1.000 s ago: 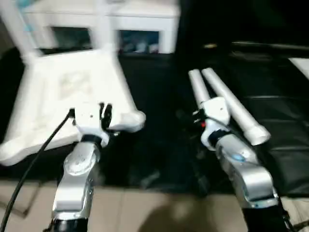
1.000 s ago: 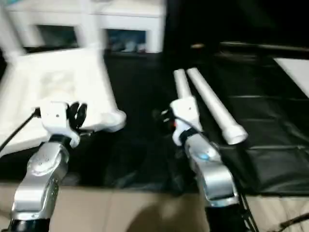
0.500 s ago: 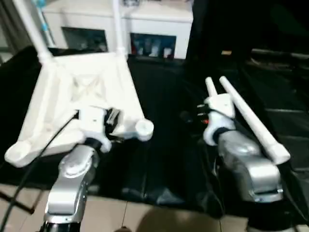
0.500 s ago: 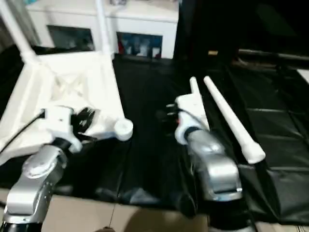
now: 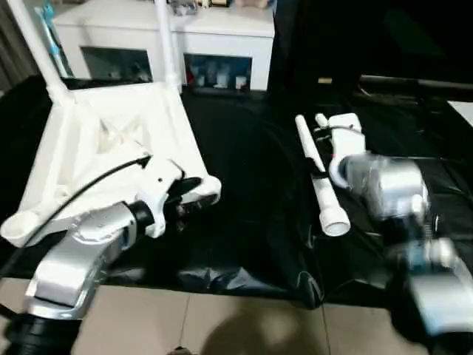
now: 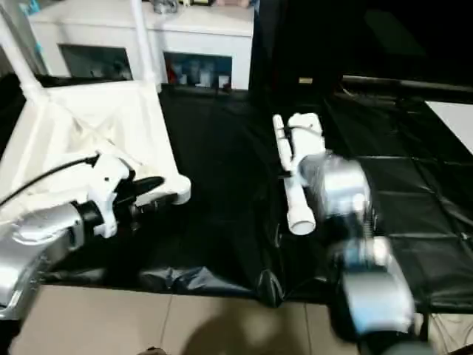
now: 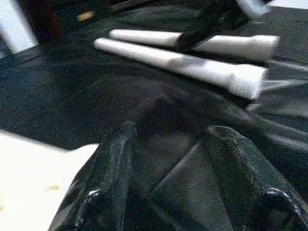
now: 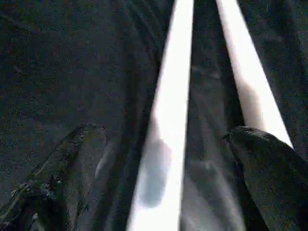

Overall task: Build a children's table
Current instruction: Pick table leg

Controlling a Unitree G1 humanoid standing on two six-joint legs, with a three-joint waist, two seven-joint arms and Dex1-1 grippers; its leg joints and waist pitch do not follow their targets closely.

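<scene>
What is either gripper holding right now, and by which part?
Nothing is held. The left gripper is open over the black sheet beside the tabletop's corner. The right gripper is open, straddling one loose leg without closing on it.

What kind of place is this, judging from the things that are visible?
Probably an indoor room set up as an assembly area: a black sheet covers a raised work surface, a white cabinet with glass doors stands behind, and the table top lies upside down.
</scene>
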